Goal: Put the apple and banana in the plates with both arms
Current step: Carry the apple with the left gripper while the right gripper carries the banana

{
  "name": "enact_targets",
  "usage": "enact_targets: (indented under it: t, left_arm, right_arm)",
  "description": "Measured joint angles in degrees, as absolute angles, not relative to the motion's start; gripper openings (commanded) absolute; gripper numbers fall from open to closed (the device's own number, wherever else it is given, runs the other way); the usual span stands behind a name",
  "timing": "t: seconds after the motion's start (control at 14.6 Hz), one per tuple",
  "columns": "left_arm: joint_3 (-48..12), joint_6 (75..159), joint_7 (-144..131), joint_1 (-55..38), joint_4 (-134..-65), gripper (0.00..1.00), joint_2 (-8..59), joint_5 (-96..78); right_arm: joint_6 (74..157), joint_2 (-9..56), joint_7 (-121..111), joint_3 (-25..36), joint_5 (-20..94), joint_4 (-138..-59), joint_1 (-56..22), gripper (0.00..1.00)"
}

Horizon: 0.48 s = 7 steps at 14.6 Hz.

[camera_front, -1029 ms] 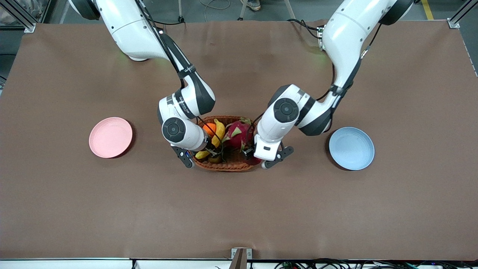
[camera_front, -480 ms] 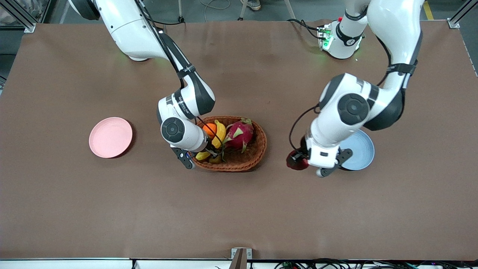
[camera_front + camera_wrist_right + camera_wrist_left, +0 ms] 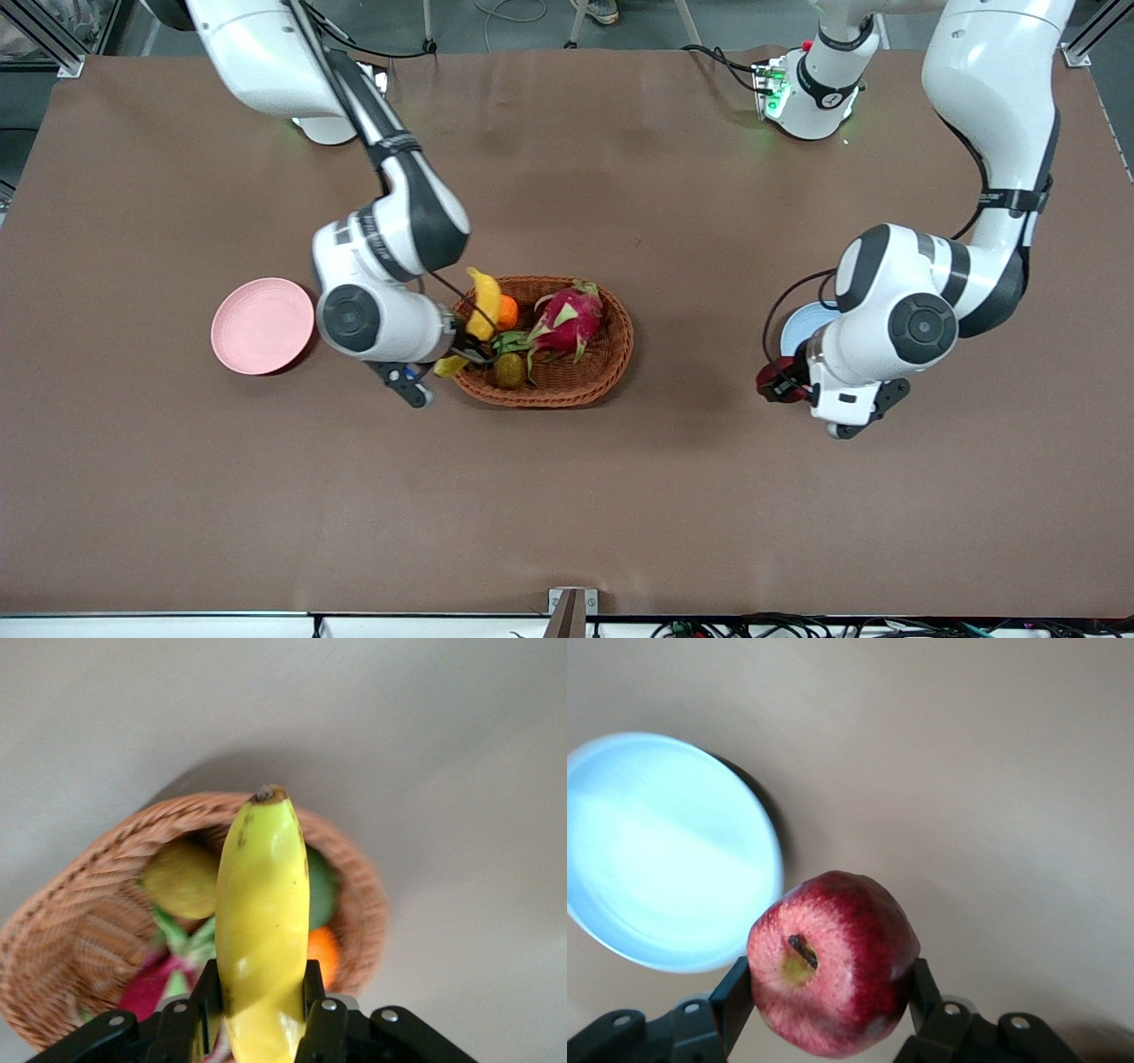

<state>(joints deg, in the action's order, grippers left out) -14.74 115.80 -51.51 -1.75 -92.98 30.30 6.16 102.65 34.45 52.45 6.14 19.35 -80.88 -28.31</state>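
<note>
Since before: both arms have lifted away from the basket [image 3: 611, 350]; our left arm has swung the apple toward the blue plate, our right arm has raised the banana.
Left gripper [image 3: 831, 997]: fingers clamp the apple [image 3: 833, 961] by its sides, over the table just beside the blue plate [image 3: 656, 850].
Right gripper [image 3: 261, 1001]: fingers pinch the banana [image 3: 261, 921] around its middle, over the basket's edge toward the pink plate [image 3: 262, 325].
Risk, banana: we judge the free ends could swing or slip, though the hold sits near the middle.
Risk, apple: we think a release now would miss the plate and roll.
Apple look: dark red, streaked, brown stem in a yellowish dip.
Banana look: bright yellow, curved, dark tip, faint brown specks.
</note>
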Motion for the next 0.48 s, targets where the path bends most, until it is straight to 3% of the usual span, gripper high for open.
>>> enact_targets:
  t: [0.48]
  left_arm:
    - [-14.86,115.77,-49.06,2.76,-98.34,0.27,29.71,13.67]
  right_arm:
    - [98.8,34.14,24.34,6.36,2.74,-81.51,-16.81,0.26]
